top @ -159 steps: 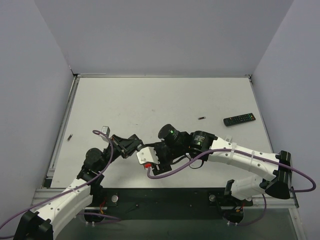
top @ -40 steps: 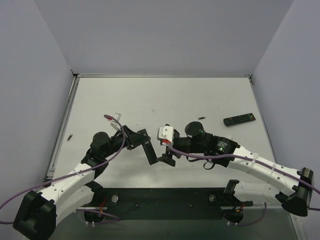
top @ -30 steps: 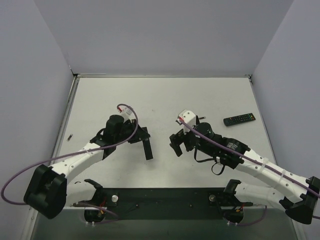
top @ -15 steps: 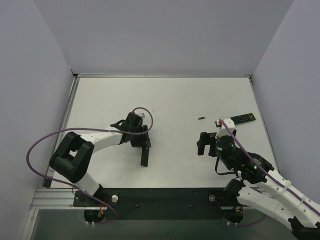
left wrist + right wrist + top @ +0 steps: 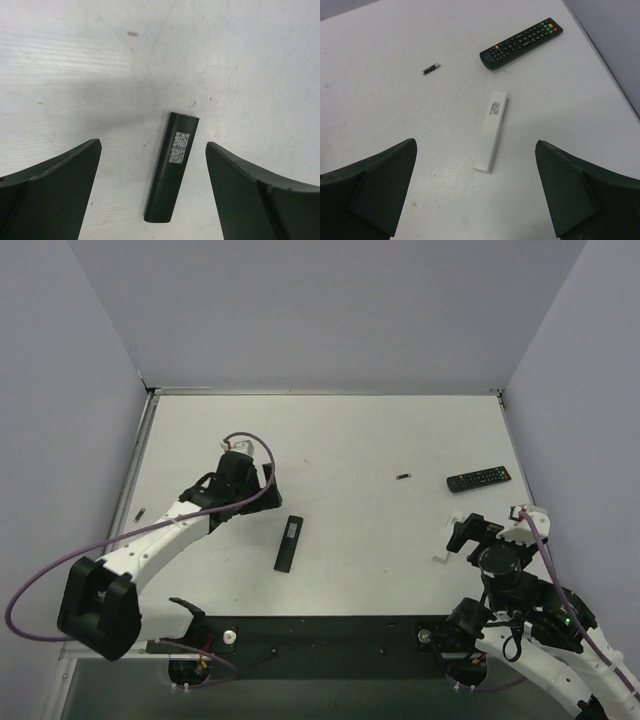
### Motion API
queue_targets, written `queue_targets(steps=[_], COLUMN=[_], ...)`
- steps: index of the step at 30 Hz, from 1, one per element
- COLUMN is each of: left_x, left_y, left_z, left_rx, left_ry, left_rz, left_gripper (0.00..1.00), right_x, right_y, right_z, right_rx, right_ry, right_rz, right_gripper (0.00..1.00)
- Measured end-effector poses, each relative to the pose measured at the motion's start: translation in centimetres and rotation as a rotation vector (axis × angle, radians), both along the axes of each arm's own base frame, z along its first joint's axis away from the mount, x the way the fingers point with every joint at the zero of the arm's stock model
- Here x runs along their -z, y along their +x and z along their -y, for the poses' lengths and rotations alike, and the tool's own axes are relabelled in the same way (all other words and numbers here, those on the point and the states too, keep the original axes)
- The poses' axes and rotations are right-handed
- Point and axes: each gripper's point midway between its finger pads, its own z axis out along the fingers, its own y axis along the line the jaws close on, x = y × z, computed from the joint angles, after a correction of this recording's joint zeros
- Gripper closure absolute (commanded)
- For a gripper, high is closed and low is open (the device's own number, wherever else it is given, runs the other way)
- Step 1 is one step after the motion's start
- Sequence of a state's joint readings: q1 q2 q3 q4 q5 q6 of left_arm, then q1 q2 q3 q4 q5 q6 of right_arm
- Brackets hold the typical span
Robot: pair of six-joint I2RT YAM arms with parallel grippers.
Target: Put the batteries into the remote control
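A slim black remote control point(image 5: 290, 543) lies flat on the table, back side up, with a white code label point(image 5: 180, 146) on it. My left gripper point(image 5: 262, 482) hangs open above and to the back left of it, holding nothing. In the left wrist view the remote point(image 5: 171, 175) shows between the spread fingers. One battery point(image 5: 403, 476) lies at mid-right and also shows in the right wrist view point(image 5: 430, 68). A second battery point(image 5: 140, 512) lies near the left edge. My right gripper point(image 5: 468, 532) is open and empty at the near right.
A white slim remote point(image 5: 491, 130) lies label up just ahead of the right gripper, near the table's front point(image 5: 441, 548). A black remote with coloured buttons point(image 5: 478, 479) sits by the right wall. Walls close the table on three sides.
The left gripper opened and let go of the black remote, which now rests on the table; it pulled back and left. The right arm swung away to the near right.
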State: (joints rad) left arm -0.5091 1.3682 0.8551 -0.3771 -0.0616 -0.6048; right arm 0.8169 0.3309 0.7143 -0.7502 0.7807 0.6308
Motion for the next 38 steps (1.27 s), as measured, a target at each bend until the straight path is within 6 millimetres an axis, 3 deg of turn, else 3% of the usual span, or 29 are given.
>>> queue_targets(steps=[3, 6, 10, 15, 18, 23, 29, 38], left_x=[-5.5, -11.4, -18.5, -23.7, -24.8, -24.1, -22.6, -22.5], left_y=[1.0, 0.6, -1.6, -5.5, -7.0, -8.2, -8.0, -7.9], left_z=[-3.1, -6.0, -9.6, -14.0, -15.9, -17.5, -17.9, -18.2], left_rx=[-0.096, -0.175, -0.262, -0.375, -0.427, -0.468, -0.473, -0.48], left_ry=[-0.022, -0.029, -0.045, -0.055, -0.047, -0.008, 0.034, 0.053], left_rz=[0.167, 0.364, 0.625, 0.882, 0.968, 1.02, 1.018, 1.025], left_gripper=[0.03, 0.03, 0.03, 0.03, 0.03, 0.03, 0.02, 0.03], right_x=[-0.9, -1.5, -2.0, -2.6, -3.3, -4.0, -4.3, -4.6], right_y=[-0.8, -1.4, -2.1, -2.5, -2.7, -2.9, -2.8, -2.3], right_z=[2.0, 3.4, 4.9, 5.9, 6.2, 6.5, 6.4, 5.2], right_rx=[0.059, 0.1, 0.14, 0.17, 0.18, 0.186, 0.165, 0.071], right_ry=[0.037, 0.069, 0.084, 0.088, 0.098, 0.111, 0.108, 0.118], right_rz=[0.072, 0.128, 0.173, 0.197, 0.211, 0.228, 0.232, 0.236], right_gripper=[0.0, 0.0, 0.0, 0.0, 0.0, 0.0, 0.0, 0.0])
